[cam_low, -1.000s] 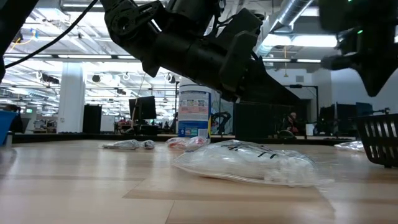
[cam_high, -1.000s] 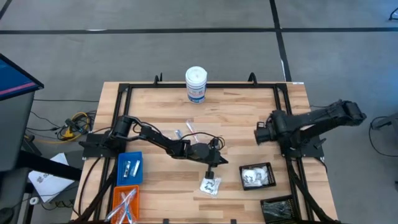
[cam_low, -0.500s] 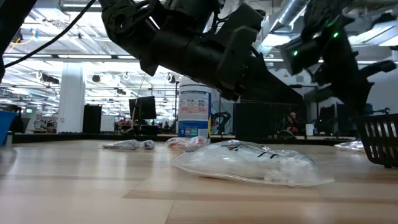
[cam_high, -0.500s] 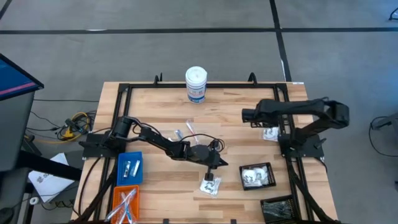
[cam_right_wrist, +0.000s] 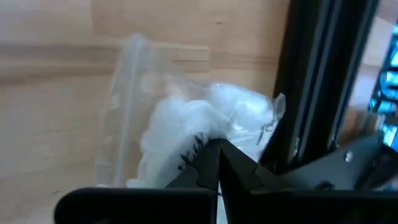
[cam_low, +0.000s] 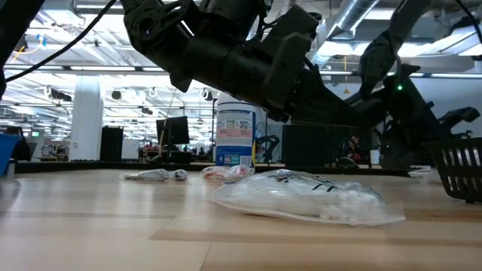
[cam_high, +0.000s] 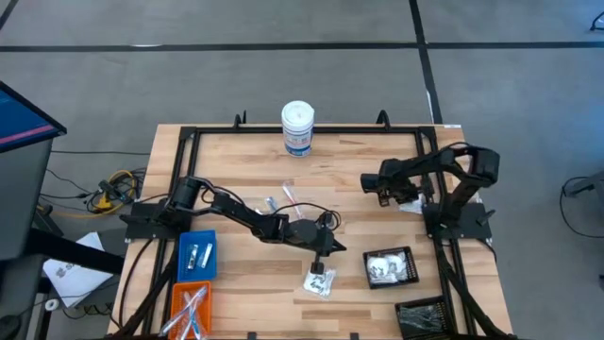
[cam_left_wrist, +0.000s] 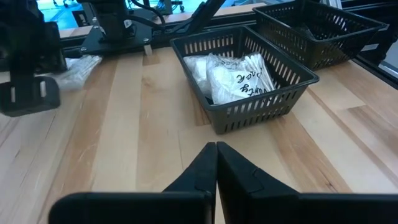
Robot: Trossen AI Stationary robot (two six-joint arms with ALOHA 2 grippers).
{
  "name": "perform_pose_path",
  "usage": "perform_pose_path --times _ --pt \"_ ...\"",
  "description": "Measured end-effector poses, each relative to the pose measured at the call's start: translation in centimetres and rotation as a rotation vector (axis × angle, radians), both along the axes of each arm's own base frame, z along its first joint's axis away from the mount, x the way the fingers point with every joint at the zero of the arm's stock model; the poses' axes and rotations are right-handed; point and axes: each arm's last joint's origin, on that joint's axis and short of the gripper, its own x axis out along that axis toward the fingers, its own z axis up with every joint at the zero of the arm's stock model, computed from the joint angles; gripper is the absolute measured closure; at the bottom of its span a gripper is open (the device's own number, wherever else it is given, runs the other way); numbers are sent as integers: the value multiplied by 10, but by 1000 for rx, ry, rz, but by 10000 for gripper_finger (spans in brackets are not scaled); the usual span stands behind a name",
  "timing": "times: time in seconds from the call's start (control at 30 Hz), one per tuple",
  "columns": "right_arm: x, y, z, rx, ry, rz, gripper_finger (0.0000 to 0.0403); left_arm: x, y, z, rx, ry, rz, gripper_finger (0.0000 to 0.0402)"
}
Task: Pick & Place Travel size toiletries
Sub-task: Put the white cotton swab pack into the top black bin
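Counting two clear packets point(cam_high: 319, 280) on wood, two black bins point(cam_high: 391, 267).

Wooden table point(cam_high: 359, 161), light butcher-block top, black frame rails along its edges. Upon it stood:
- white canister point(cam_high: 297, 127), upper centre;
- small tubes and sticks point(cam_high: 283, 200), centre;
- clear packet point(cam_high: 319, 280), lower centre;
- second packet point(cam_high: 411, 202), right edge;
- black baskets point(cam_high: 390, 267), lower right;
- blue bin point(cam_high: 196, 255) and orange bin point(cam_high: 189, 307), lower left.
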Motion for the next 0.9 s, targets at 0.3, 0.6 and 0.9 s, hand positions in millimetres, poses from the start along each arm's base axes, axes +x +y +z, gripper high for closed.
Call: perform_pose_path --times 0.3,0.6,0.9 --pt "12 10 9 9 -113 58 403 0 0 0 1 0 0 401" --pt "50 36 40 -60 -468 235 403 0 5 -2 -50 21 49 401" --pt "46 70 91 -259 -692 335 403 -4 29 -11 -159 34 143 401"
